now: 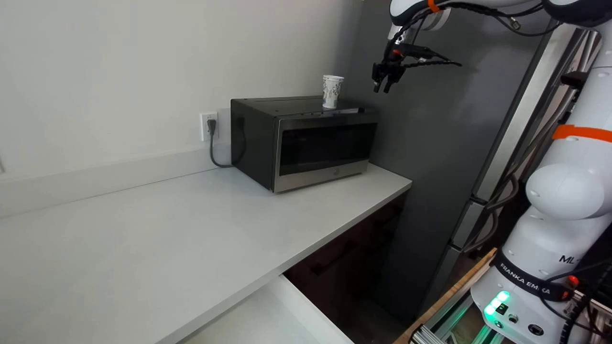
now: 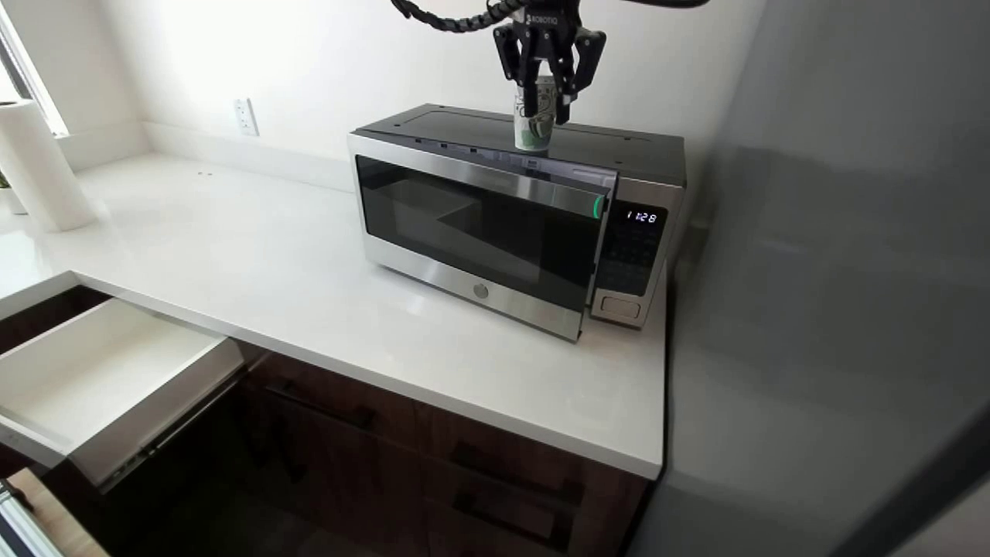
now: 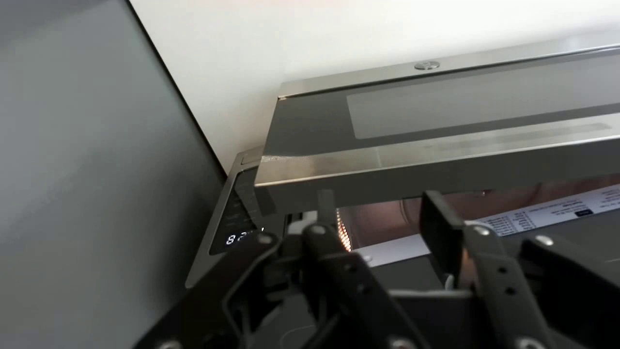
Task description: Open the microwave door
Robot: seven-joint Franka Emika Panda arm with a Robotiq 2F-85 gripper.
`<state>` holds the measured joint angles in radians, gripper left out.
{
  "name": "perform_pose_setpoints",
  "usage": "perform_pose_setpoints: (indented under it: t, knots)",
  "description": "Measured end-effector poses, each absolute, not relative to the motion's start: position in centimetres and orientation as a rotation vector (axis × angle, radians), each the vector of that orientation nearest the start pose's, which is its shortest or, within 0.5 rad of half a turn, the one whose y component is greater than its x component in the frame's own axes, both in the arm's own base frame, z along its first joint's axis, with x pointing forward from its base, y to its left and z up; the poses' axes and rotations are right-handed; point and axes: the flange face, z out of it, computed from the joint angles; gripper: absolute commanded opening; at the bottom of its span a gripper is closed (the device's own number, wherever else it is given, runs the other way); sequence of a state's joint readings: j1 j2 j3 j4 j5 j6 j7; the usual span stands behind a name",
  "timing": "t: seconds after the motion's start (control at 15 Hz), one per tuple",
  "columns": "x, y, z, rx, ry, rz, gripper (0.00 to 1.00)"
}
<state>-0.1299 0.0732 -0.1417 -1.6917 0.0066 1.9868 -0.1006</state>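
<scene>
The boxy dark grey microwave (image 1: pixel 253 143) (image 2: pixel 648 247) stands on the white counter; its top also shows in the wrist view (image 3: pixel 387 274). The microwave door (image 1: pixel 330 145) (image 2: pixel 479 232) has a dark glass window in a silver frame. It stands slightly ajar at its edge beside the control panel. In the wrist view, a gap behind the door (image 3: pixel 436 116) shows the lit interior. My gripper (image 1: pixel 381 88) (image 2: pixel 547 116) is above the microwave, apart from it in the exterior views. In the wrist view the gripper (image 3: pixel 380 208) is open, fingers spread, nothing visibly held.
A white patterned paper cup stands on the microwave. A tall dark grey cabinet (image 1: pixel 430 143) (image 2: pixel 812 255) (image 3: pixel 97 145) rises close beside it. A white drawer (image 1: pixel 267 315) (image 2: pixel 116 371) is pulled out below the counter (image 1: pixel 143 248). A power cord (image 1: pixel 212 148) runs to the outlet.
</scene>
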Motion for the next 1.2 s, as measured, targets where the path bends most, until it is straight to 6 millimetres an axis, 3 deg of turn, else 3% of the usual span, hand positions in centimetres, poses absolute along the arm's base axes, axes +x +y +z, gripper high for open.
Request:
perform_pose_setpoints:
  t: [0.2,0.73,1.2]
  knots:
    - [60.5,-17.3,55.0,-3.134,0.226,-0.379,0.00]
    - [63.2,-20.7,51.1,-3.130,0.141,-0.502,0.00]
    - [64.5,-20.5,48.0,-3.140,0.072,-0.479,0.00]
